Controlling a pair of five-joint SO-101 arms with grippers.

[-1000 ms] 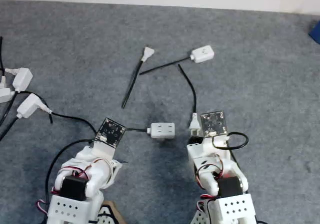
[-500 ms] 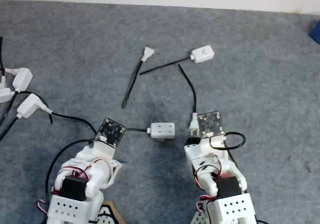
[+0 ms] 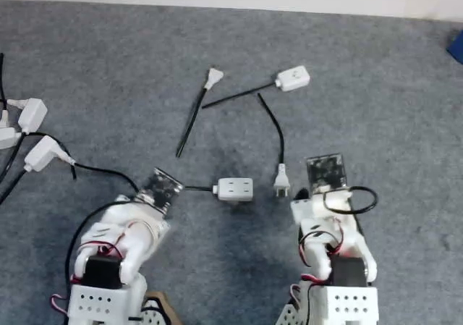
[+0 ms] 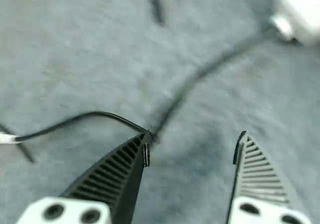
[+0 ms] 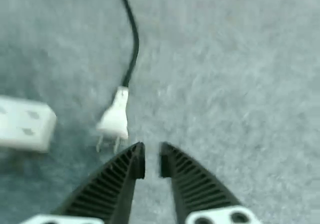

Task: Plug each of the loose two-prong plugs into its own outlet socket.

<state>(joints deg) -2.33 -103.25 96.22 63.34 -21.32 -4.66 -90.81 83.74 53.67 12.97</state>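
**High view.** Grey short-pile carpet (image 3: 376,108). There were four task pieces, all white moulded plastic on thin black cords, none mated. Near socket (image 3: 234,189), a flat rectangular block, lay between the two arms. Near plug (image 3: 281,179), small and tapered, lay just beside it on the side of the right arm (image 3: 333,231), not touching it. Far plug (image 3: 213,77) and far socket (image 3: 293,78) lay well beyond, apart from each other. Left arm (image 3: 119,245) sat close to the near socket's cord. Three white adapters (image 3: 32,114) lay at the left edge of the view.

**Left wrist view.** Left gripper (image 4: 192,141) was spread wide, with nothing between the black ribbed fingers (image 4: 115,176). A black cable (image 4: 95,116) ran up to one fingertip. Near socket (image 4: 300,12) was blurred beyond.

**Right wrist view.** Right gripper (image 5: 151,159) was all but closed, a sliver of gap left, holding nothing. Near plug (image 5: 114,121) lay just ahead of the tips, its two metal prongs pointing back toward them without touching. Near socket (image 5: 22,124) lay beside it, slots showing.
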